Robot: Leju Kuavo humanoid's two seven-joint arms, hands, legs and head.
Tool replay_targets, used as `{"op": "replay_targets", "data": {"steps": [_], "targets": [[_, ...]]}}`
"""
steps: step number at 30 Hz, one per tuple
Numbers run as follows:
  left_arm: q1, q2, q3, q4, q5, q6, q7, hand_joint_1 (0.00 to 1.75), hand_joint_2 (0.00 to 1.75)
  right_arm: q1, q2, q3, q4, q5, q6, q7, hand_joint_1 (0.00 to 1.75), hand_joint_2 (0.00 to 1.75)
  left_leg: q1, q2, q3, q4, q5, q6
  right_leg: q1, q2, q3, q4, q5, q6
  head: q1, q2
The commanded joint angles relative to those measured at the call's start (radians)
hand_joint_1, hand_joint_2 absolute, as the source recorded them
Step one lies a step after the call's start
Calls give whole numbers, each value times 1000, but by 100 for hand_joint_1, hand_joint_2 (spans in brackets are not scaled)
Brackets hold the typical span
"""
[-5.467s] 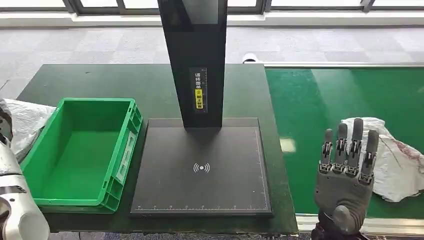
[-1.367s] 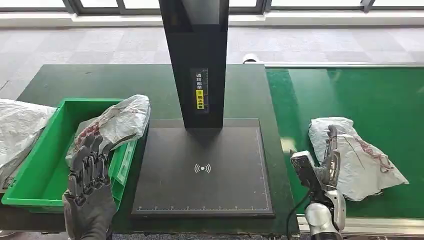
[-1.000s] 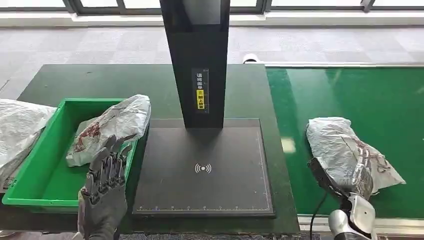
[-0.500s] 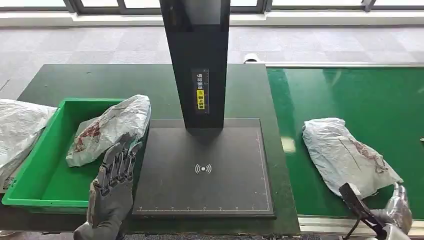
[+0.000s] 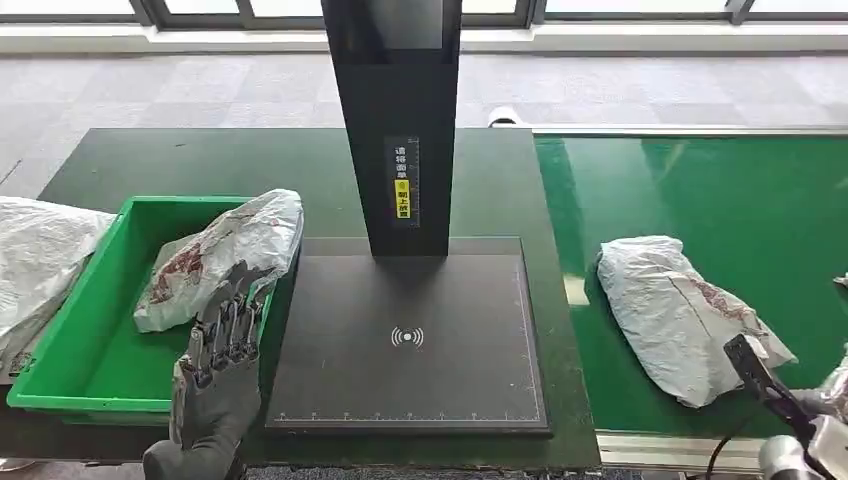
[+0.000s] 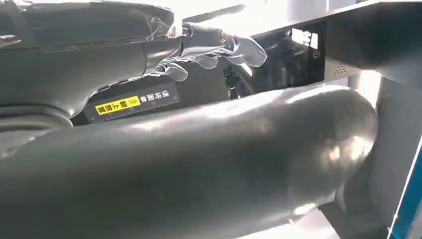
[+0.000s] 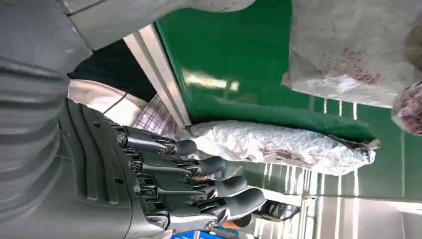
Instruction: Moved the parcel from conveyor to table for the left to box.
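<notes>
The parcel (image 5: 686,315) lies on the green conveyor (image 5: 720,190), near its front edge. The right hand (image 7: 164,186) is beside it, released, fingers apart. The left hand (image 5: 215,385), also released, hovers at the green box (image 5: 75,375) on the desk (image 5: 200,160).

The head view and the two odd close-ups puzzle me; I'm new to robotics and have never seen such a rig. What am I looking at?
This is a humanoid robot with two arms. The head view looks down from its body; each close-up comes from a camera at one wrist, so it is turned.

On the dark table stand a green crate and a black scanner stand with its flat pad. One crumpled white parcel lies across the crate's rim. Another parcel lies on the green conveyor.

The left hand hovers near the crate, fingers apart, holding nothing. The right hand is also empty, beside the conveyor.
</notes>
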Motion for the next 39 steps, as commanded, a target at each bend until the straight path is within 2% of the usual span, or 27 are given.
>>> {"op": "replay_targets", "data": {"steps": [1,4,5,10,12,15,17,18,19,20,23,24,27,30,31,35,39], "targets": [[-7,24,9,50,-3,4,3,0,0,-69,0,1,126,2,-2,-1,0,175,0,2,1,-2,0,0,0,2,1,-2,1,-1,0,0],[-7,24,9,50,-3,4,3,0,0,-69,0,1,126,2,-2,-1,0,175,0,2,1,-2,1,0,0,2,1,-2,1,-1,0,0],[-5,28,5,53,-7,21,3,0,0,-93,6,5,173,1,-9,-16,0,175,0,2,0,-1,0,0,0,2,0,-1,1,-1,0,0],[10,49,-4,37,-2,26,3,0,0,-87,67,43,214,35,-222,6,0,175,1,5,0,-2,0,0,1,5,1,-3,2,-1,0,0],[6,47,2,42,1,17,3,0,0,-41,84,38,108,26,-223,-11,0,175,2,5,-3,-5,2,-1,2,4,2,-6,4,-2,0,0],[-5,40,18,63,13,-7,3,0,0,-59,93,46,142,14,-223,-51,0,175,1,0,1,-2,0,0,1,0,1,-2,0,-1,0,0],[-27,32,22,89,8,-39,3,0,0,-59,101,48,147,4,-223,-53,0,175,1,2,2,-5,2,-1,1,1,2,-5,2,-2,0,0],[-42,23,26,104,-4,-36,3,0,0,-61,110,44,149,-22,-223,-95,0,175,1,4,2,-5,2,-1,2,3,1,-5,3,-2,0,0],[-49,19,27,111,-10,-34,3,0,0,-73,122,44,163,-37,-217,-117,0,175,0,1,0,-1,1,0,1,0,1,-1,1,-1,0,0],[-51,18,27,113,-11,-33,3,0,0,-82,133,50,167,-36,-214,-119,0,175,1,3,1,-4,2,-1,1,2,1,-4,3,-2,0,0],[-53,15,30,112,-13,-38,3,0,0,-117,200,50,180,-101,-179,-203,0,175,1,3,0,-2,1,-1,1,3,0,-2,2,-1,0,0],[-57,12,35,115,-12,-42,3,0,0,-123,225,49,180,-134,-157,-246,0,175,2,8,0,-3,2,-1,2,7,-1,-4,4,-2,0,0],[-66,-6,41,116,-29,-32,3,0,0,-139,298,81,172,-167,-125,-292,0,175,2,7,-2,-2,1,-1,2,6,-1,-2,3,-2,0,0],[-63,-9,29,111,-37,-2,3,0,0,-166,327,123,194,-154,-76,-257,0,175,2,7,-1,-2,2,-2,2,7,-2,-2,3,-2,0,0],[-63,-6,23,109,-33,10,3,0,0,-174,327,141,209,-142,-38,-224,0,175,2,10,1,-4,2,-2,2,9,-2,-3,4,-3,0,0],[-68,-1,11,112,-26,30,3,0,0,-179,314,158,241,-130,35,-155,0,175,2,4,0,-2,3,-2,2,4,-1,-1,2,-2,0,0],[-52,7,2,98,-21,59,3,0,0,-202,306,166,271,-129,98,-131,0,175,2,5,0,-3,3,-2,2,5,-2,-2,4,-2,0,0]]}}
